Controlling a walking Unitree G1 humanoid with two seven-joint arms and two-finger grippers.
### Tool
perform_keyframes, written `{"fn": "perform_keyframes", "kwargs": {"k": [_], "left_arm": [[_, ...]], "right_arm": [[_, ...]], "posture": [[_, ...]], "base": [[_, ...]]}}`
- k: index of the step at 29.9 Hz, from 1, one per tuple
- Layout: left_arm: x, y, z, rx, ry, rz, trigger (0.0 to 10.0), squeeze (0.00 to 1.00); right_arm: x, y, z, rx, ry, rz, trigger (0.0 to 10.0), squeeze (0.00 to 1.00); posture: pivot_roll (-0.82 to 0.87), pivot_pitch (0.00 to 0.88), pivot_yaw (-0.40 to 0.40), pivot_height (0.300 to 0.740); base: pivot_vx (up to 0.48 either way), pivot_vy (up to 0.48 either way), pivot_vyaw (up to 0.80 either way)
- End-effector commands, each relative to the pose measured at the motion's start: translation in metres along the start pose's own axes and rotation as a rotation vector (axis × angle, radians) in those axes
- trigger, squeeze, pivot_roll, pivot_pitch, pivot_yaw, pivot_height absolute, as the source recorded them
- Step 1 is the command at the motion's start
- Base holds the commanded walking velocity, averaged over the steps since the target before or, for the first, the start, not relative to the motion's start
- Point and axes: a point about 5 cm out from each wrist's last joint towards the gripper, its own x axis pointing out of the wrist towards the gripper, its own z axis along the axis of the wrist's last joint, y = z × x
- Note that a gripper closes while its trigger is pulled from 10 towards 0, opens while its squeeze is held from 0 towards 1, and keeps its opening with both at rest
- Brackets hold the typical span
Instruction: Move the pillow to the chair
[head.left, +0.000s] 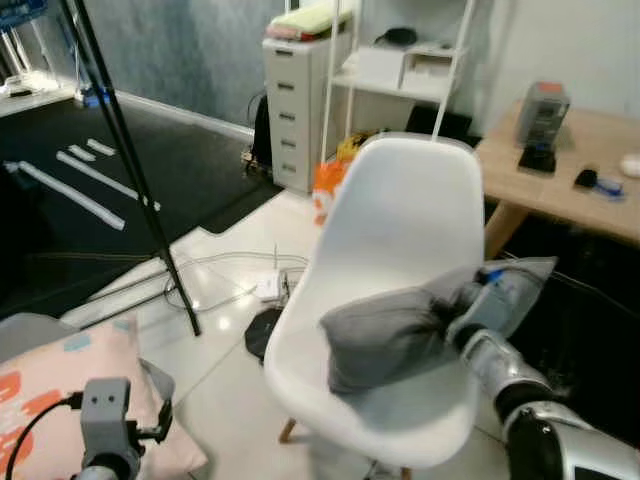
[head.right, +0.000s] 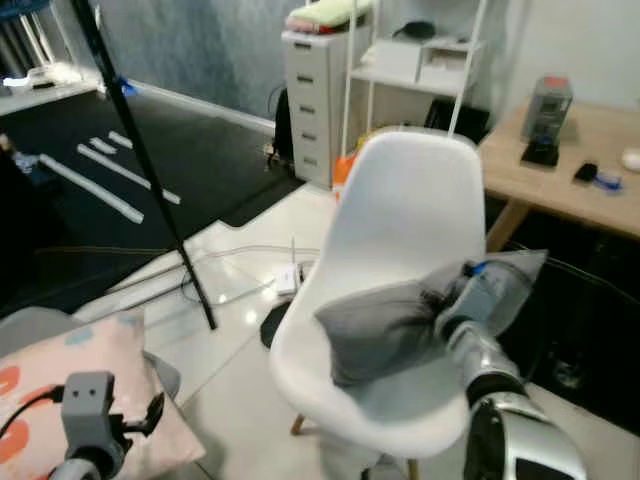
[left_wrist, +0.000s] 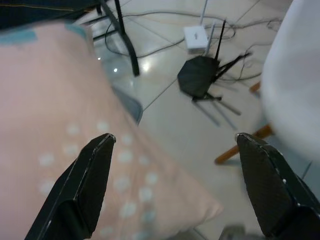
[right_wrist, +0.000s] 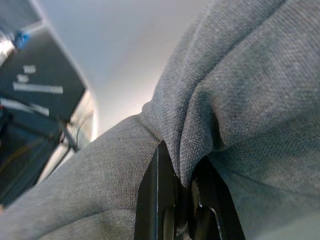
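The right end effector (right_wrist: 182, 200) is clamping the grey pillow (head.left: 385, 335) over the white chair (head.left: 400, 215) seat — release only once the pillow is resting there fully; the left end effector (left_wrist: 175, 187) is hanging apart.

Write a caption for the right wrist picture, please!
The right hand pinches a fold of the gray pillow over the white chair.

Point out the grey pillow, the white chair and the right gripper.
grey pillow (head.left: 385, 340), left eye view, middle of its bunched body.
white chair (head.left: 405, 215), left eye view, bare backrest.
right gripper (right_wrist: 182, 200), right wrist view, between the fingertips pinching pillow fabric.
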Motion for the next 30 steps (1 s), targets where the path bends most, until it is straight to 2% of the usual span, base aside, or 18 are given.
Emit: {"fn": "perform_keyframes", "kwargs": {"k": [1,4,7,8,9,10,11,12,14,17,20,21,22,24,25,26,30], "left_arm": [[-0.002,0.006,0.001,0.007,0.01,0.0,10.0,0.0],[-0.003,0.007,0.004,0.012,0.011,-0.004,10.0,0.0],[-0.004,0.008,0.004,0.014,0.013,-0.006,10.0,0.0],[-0.004,0.008,0.004,0.017,0.016,-0.008,10.0,0.0],[-0.004,0.008,0.004,0.017,0.016,-0.008,10.0,0.0],[-0.005,0.008,0.004,0.02,0.022,-0.013,10.0,0.0],[-0.005,0.008,0.005,0.021,0.024,-0.014,10.0,0.0],[-0.005,0.008,0.005,0.021,0.024,-0.014,10.0,0.0],[-0.007,0.01,0.005,0.023,0.025,-0.012,10.0,0.0],[-0.01,0.012,0.005,0.026,0.03,-0.011,10.0,0.0],[-0.011,0.012,0.005,0.027,0.032,-0.011,10.0,0.0],[-0.012,0.013,0.004,0.029,0.037,-0.011,10.0,0.0],[-0.012,0.013,0.004,0.029,0.037,-0.011,10.0,0.0],[-0.014,0.014,0.004,0.032,0.045,-0.012,10.0,0.0],[-0.014,0.014,0.004,0.032,0.045,-0.012,10.0,0.0],[-0.014,0.014,0.004,0.033,0.047,-0.013,10.0,0.0],[-0.014,0.014,0.004,0.032,0.048,-0.013,10.0,0.0]], "right_arm": [[0.0,-0.002,0.005,0.026,-0.033,-0.027,10.0,0.0],[0.002,0.003,0.015,0.021,-0.088,-0.025,10.0,0.0],[0.004,0.011,0.009,0.025,-0.07,0.017,10.0,0.0],[0.004,0.02,-0.009,-0.013,0.009,0.051,10.0,0.0],[0.004,0.02,-0.009,-0.013,0.009,0.051,10.0,0.0],[0.001,0.038,-0.048,-0.035,0.162,0.138,10.0,0.0],[-0.001,0.044,-0.062,-0.046,0.219,0.164,10.0,0.0],[-0.001,0.044,-0.062,-0.046,0.219,0.164,10.0,0.0],[-0.008,0.05,-0.089,-0.061,0.332,0.187,10.0,0.0],[-0.015,0.056,-0.111,-0.032,0.434,0.213,10.0,0.0],[-0.017,0.058,-0.115,-0.022,0.46,0.224,10.0,0.0],[-0.02,0.061,-0.122,-0.035,0.518,0.247,10.0,0.0],[-0.02,0.061,-0.122,-0.035,0.518,0.247,10.0,0.0],[-0.026,0.062,-0.132,-0.031,0.647,0.271,10.0,0.0],[-0.026,0.062,-0.132,-0.031,0.647,0.271,10.0,0.0],[-0.031,0.06,-0.136,-0.013,0.733,0.279,10.0,0.0],[-0.032,0.059,-0.136,-0.009,0.751,0.283,10.0,0.0]], "posture": [[-0.09,0.113,0.038,0.58],[-0.08,0.118,0.043,0.56],[-0.08,0.123,0.049,0.545],[-0.08,0.126,0.053,0.54],[-0.08,0.126,0.053,0.54],[-0.07,0.128,0.054,0.53],[-0.07,0.13,0.055,0.525],[-0.07,0.13,0.055,0.525],[-0.06,0.134,0.057,0.515],[-0.05,0.139,0.062,0.5],[-0.05,0.139,0.062,0.495],[-0.06,0.142,0.065,0.49],[-0.06,0.142,0.065,0.49],[-0.06,0.142,0.063,0.48],[-0.06,0.142,0.063,0.48],[-0.06,0.144,0.061,0.47],[-0.06,0.144,0.061,0.46]], "base": [[0.0,0.0,0.0],[0.0,0.0,0.0],[0.0,0.0,0.0],[0.0,0.0,0.0],[0.0,0.0,0.0],[0.0,0.0,0.0],[0.0,0.0,0.0],[0.0,0.0,0.0],[0.0,0.0,0.0],[0.0,0.0,0.0],[0.0,0.0,0.0],[0.0,0.0,0.0],[0.0,0.0,0.0],[0.0,0.0,0.0],[0.0,0.0,0.0],[0.0,0.0,0.0],[0.0,0.0,0.0]]}}
